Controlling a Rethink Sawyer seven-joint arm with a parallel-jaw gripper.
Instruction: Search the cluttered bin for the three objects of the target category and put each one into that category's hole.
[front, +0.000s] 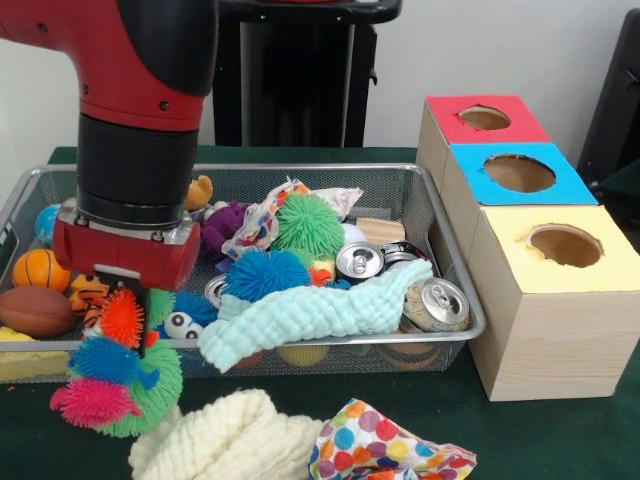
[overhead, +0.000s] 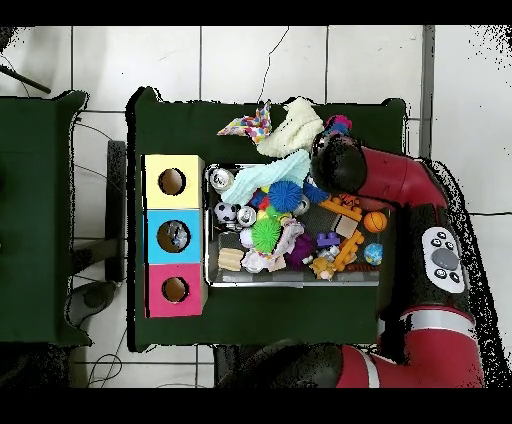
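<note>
The silver wire-mesh bin (front: 300, 168) is full of toys, cans and cloths; it also shows in the overhead view (overhead: 290, 283). My gripper (front: 122, 300) hangs over the bin's front left corner, shut on a string of spiky puff balls (front: 110, 375) in orange, blue, pink and green. The toy dangles in front of the bin's rim and hides the fingertips. In the overhead view the arm's head (overhead: 335, 160) covers the gripper. Three wooden boxes with round holes stand beside the bin: red (front: 485, 118), blue (front: 518, 172), yellow (front: 562, 245).
In the bin lie a green spiky ball (front: 308, 222), a blue spiky ball (front: 265, 275), cans (front: 437, 303), a basketball (front: 40, 270) and a football (front: 35, 312). A mint cloth (front: 310, 315) drapes over the front rim. A cream knit (front: 230, 435) and a dotted cloth (front: 385, 450) lie outside.
</note>
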